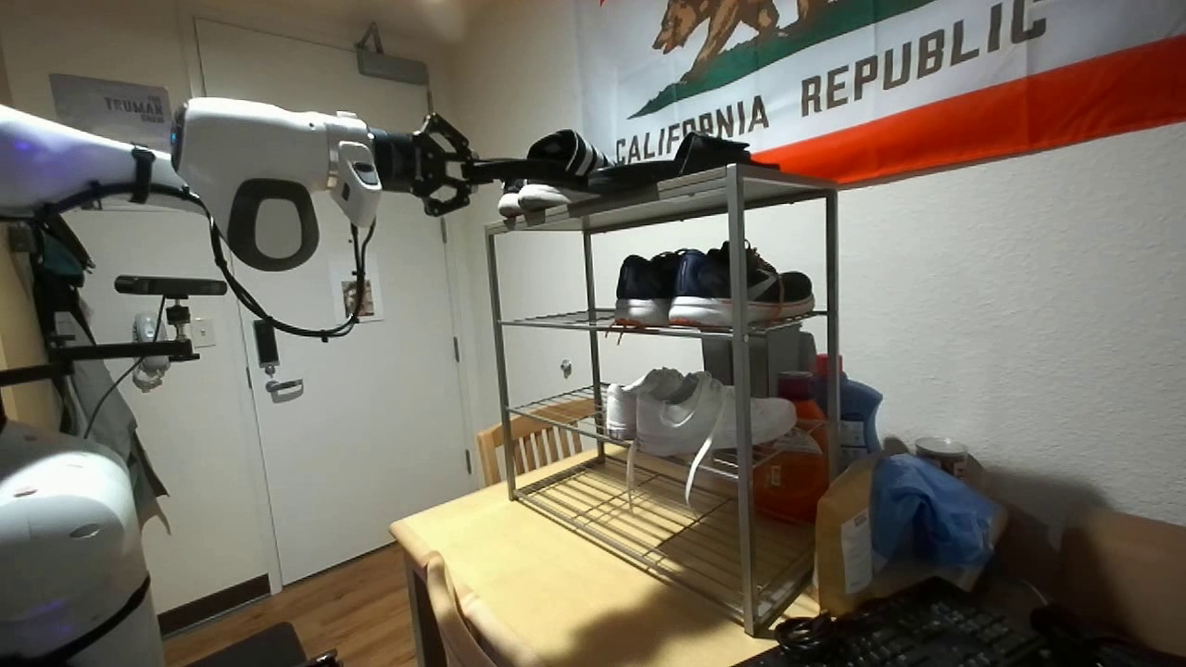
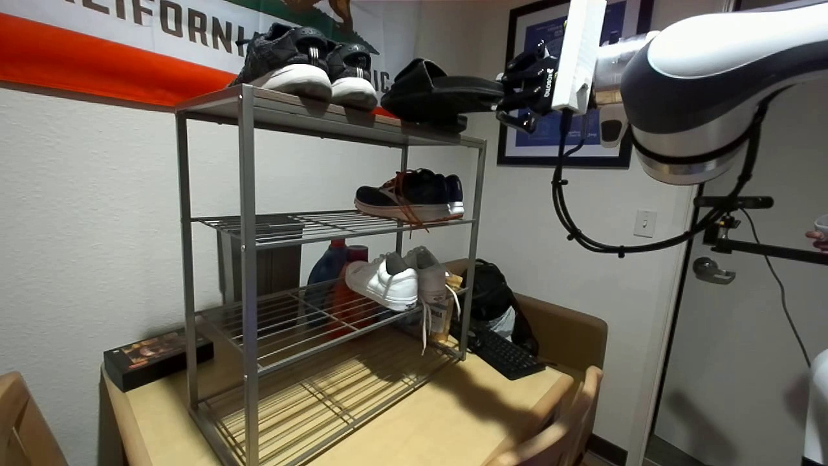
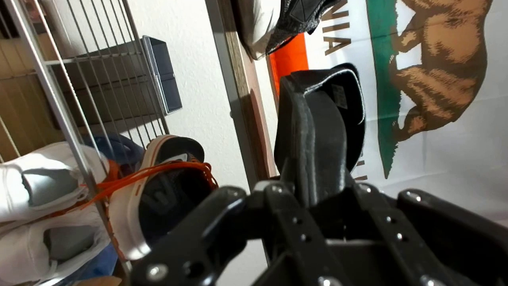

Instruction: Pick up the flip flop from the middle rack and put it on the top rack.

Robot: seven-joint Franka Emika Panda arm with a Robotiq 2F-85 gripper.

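Note:
The flip flop, thin and black, shows in both exterior views (image 1: 510, 169) (image 2: 475, 94) and the wrist view (image 3: 327, 127). It lies about level at the top rack (image 1: 667, 197) (image 2: 310, 116), strap end over the rack, heel past the front edge. My gripper (image 1: 471, 172) (image 2: 501, 97) (image 3: 319, 186) is shut on the heel, one finger above and one below. I cannot tell whether the sole touches the rack. Another black flip flop (image 1: 713, 153) (image 2: 453, 124) lies beside and lower on the top rack. The middle rack (image 2: 317, 228) holds dark navy sneakers (image 1: 704, 292) (image 2: 414, 195).
Black sneakers with white soles (image 2: 297, 65) (image 3: 262, 24) stand on the top rack beside the flip flop. White shoes (image 1: 681, 412) (image 2: 388, 281) sit on the tier below the middle rack. The wall with a flag (image 1: 834, 56) is close behind. The rack stands on a wooden table (image 1: 519, 565).

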